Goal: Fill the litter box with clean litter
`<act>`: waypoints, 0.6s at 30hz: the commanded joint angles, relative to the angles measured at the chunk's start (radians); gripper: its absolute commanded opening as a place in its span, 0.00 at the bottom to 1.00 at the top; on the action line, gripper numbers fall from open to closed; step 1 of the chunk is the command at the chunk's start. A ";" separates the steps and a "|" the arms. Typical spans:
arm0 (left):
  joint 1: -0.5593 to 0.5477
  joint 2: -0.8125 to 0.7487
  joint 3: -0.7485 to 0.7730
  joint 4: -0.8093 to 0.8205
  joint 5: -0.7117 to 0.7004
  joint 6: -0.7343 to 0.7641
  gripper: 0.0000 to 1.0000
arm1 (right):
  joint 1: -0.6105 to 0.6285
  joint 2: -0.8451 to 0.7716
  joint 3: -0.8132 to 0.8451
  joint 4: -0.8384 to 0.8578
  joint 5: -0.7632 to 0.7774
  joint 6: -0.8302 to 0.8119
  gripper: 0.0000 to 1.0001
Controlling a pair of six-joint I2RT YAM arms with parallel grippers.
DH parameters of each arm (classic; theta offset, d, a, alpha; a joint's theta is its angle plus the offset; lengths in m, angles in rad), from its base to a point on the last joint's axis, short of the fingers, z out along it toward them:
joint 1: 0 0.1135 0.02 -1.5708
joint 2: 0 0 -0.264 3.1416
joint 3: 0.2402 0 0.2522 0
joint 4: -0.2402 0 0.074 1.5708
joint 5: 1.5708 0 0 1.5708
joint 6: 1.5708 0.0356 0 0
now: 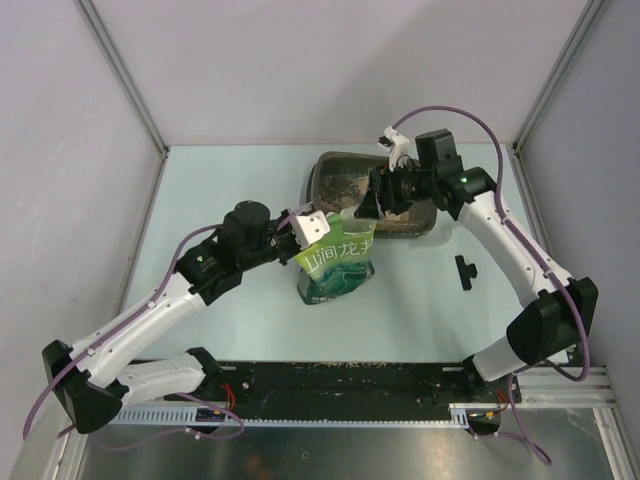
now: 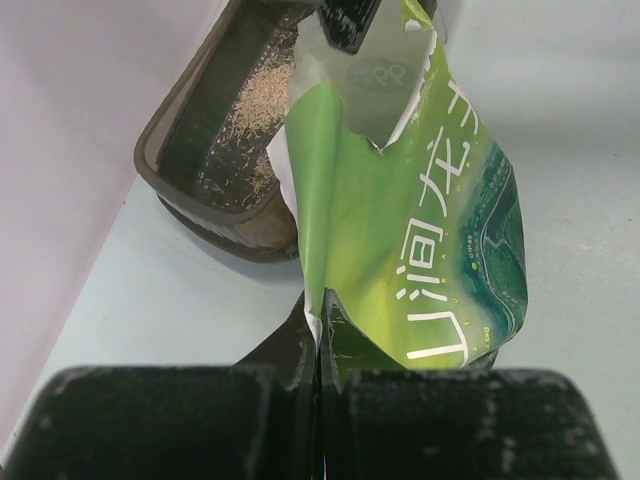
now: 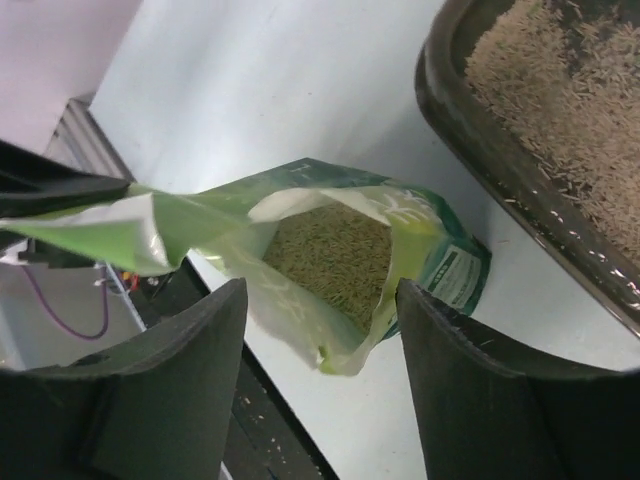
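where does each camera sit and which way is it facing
Top external: above, behind the arm bases, looking down at table; left arm, right arm show.
Left wrist: on left gripper, shut on green bag, facing litter box.
Right wrist: between open right gripper, looking into the bag's litter.
All share bag and box.

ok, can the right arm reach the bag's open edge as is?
Probably yes: the right gripper hangs open just above the bag, its mouth gaping between the fingers. The left gripper pinches only one top corner, so the other lip looks free.
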 commanded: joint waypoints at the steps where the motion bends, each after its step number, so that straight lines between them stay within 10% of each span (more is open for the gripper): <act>1: 0.004 -0.004 0.070 0.114 0.033 0.031 0.00 | 0.027 0.056 0.079 -0.098 0.177 -0.076 0.60; 4: 0.004 0.000 0.075 0.123 0.049 0.040 0.00 | 0.032 0.076 0.093 -0.126 0.183 -0.073 0.52; 10: 0.004 0.019 0.076 0.179 0.085 0.109 0.00 | 0.069 0.007 0.055 -0.211 0.277 -0.104 0.00; 18: 0.013 0.016 0.050 0.284 0.180 0.206 0.00 | 0.079 -0.121 0.057 -0.311 0.197 -0.154 0.00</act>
